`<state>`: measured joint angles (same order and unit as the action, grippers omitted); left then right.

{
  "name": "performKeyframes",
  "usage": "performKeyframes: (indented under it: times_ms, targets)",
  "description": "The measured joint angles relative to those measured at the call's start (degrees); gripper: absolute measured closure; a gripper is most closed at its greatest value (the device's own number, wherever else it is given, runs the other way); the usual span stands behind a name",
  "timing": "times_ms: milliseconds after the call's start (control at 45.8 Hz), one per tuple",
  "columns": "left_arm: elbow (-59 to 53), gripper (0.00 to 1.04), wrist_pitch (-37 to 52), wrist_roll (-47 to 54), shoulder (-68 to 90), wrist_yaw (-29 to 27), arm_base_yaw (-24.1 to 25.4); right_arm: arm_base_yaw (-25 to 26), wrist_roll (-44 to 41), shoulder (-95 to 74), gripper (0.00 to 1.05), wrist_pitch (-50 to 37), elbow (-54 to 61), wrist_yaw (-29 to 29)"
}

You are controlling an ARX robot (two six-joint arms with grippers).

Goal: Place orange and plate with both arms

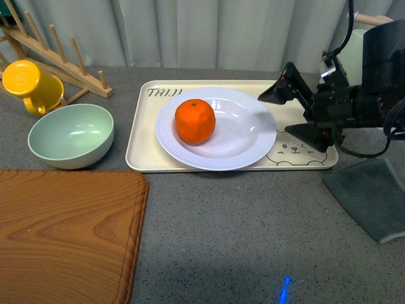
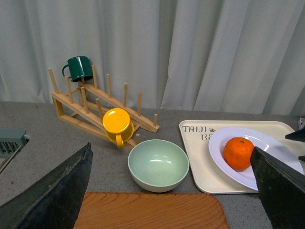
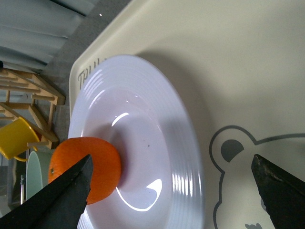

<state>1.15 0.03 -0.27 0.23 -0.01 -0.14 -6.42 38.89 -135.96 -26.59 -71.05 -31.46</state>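
Grey counter (image 1: 240, 221) open nearside, orange (image 1: 195, 121) on plate (image 1: 248, 130) (left of centre)

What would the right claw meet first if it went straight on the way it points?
Probably the rim of the plate, then the orange on it. The open right claw may ride above the rim; its height is unclear.

Lettering on the tray (image 1: 140, 144) is partly covered by the plate (image 1: 243, 134).

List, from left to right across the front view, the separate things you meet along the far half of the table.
yellow mug → pale green bowl → orange → right gripper, with its jaws apart
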Motion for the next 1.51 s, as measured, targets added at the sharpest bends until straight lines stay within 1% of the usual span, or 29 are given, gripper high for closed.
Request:
performKeyframes:
  times_ms: [65, 153, 262, 458, 524, 699, 786, 895, 1201, 1222, 1244, 1266, 1332, 1397, 1419, 1441, 1463, 1506]
  targets:
    - [0.0, 0.06, 0.0, 0.0, 0.0, 0.0, 0.0, 0.1, -3.1, 3.3, 0.1, 0.9, 1.2, 1.5]
    - [0.0, 0.06, 0.0, 0.0, 0.0, 0.0, 0.0, 0.1, -8.5, 8.5, 0.09, 1.5, 4.0, 5.2]
    - [0.0, 0.06, 0.0, 0.0, 0.0, 0.0, 0.0, -0.5, -17.6, 15.7, 0.09, 0.3, 9.7, 12.5]
    - [0.0, 0.06, 0.0, 0.0, 0.0, 0.0, 0.0, -1.2, -27.3, 25.4, 0.09, -4.1, 19.3, 22.4]
    - [0.0, 0.06, 0.0, 0.0, 0.0, 0.0, 0.0, -1.2, -30.9, 30.4, 0.09, -6.2, 24.3, 26.9]
    - [0.0, 0.06, 0.0, 0.0, 0.0, 0.0, 0.0, -1.0, -36.3, 44.0, 0.09, -7.5, 37.8, 35.5]
    - [0.0, 0.06, 0.0, 0.0, 0.0, 0.0, 0.0, -0.1, -36.9, 50.9, 0.09, -6.4, 44.8, 39.1]
    - [0.0, 0.06, 0.0, 0.0, 0.0, 0.0, 0.0, 0.5, -36.9, 52.9, 0.09, -6.2, 46.5, 40.0]
    - [0.0, 0.06, 0.0, 0.0, 0.0, 0.0, 0.0, 0.7, -36.9, 53.1, 0.09, -6.2, 46.5, 40.0]
    - [0.0, 0.06, 0.0, 0.0, 0.0, 0.0, 0.0, 0.7, -37.1, 52.6, 0.1, -8.0, 46.9, 39.4]
    - [0.0, 0.06, 0.0, 0.0, 0.0, 0.0, 0.0, 0.9, -37.4, 51.6, 0.13, -12.9, 48.1, 38.6]
    - [0.0, 0.06, 0.0, 0.0, 0.0, 0.0, 0.0, 1.0, -37.5, 51.1, 0.15, -15.5, 48.8, 37.8]
    - [0.0, 0.06, 0.0, 0.0, 0.0, 0.0, 0.0, 1.3, -38.0, 48.4, 0.26, -30.3, 53.1, 36.2]
    - [0.0, 0.06, 0.0, 0.0, 0.0, 0.0, 0.0, 1.6, -38.3, 48.5, 0.34, -38.7, 56.4, 35.8]
    - [0.0, 0.06, 0.0, 0.0, 0.0, 0.0, 0.0, 1.7, -38.4, 49.3, 0.38, -40.8, 57.2, 35.8]
    - [0.0, 0.06, 0.0, 0.0, 0.0, 0.0, 0.0, 1.9, -38.5, 50.7, 0.42, -41.0, 57.6, 35.7]
    - [0.0, 0.06, 0.0, 0.0, 0.0, 0.0, 0.0, 2.0, -38.5, 51.5, 0.43, -40.7, 57.7, 35.7]
    - [0.0, 0.06, 0.0, 0.0, 0.0, 0.0, 0.0, 2.4, -38.5, 54.9, 0.5, -39.4, 58.3, 35.6]
